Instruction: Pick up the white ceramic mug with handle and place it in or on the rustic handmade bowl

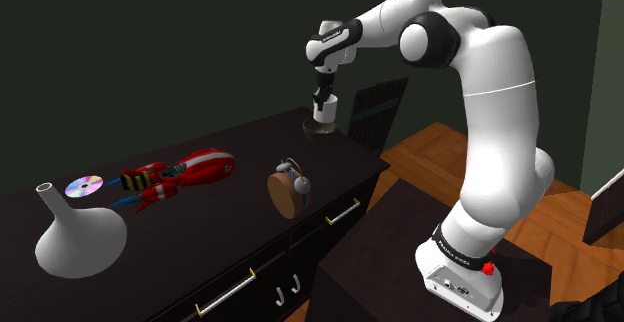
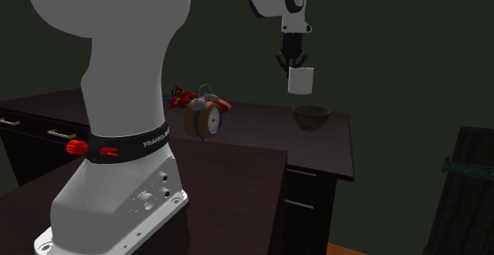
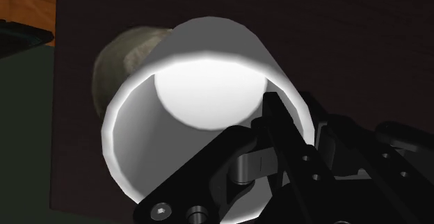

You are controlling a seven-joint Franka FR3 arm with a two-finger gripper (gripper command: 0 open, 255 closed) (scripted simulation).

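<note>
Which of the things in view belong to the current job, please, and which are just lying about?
Job in hand: white mug, clasped by the gripper; bowl beneath it.
Lying about: alarm clock; red toy rocket; shiny disc; white vase.

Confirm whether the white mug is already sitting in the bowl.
No, in the second exterior view the mug hangs from the gripper with a clear gap above the bowl.

Dark cabinet [image 1: 205,235] top carries 5 items: bowl [image 1: 320,126], alarm clock [image 1: 289,190], red toy rocket [image 1: 180,176], CD [image 1: 84,185], white vase [image 1: 80,238].
</note>
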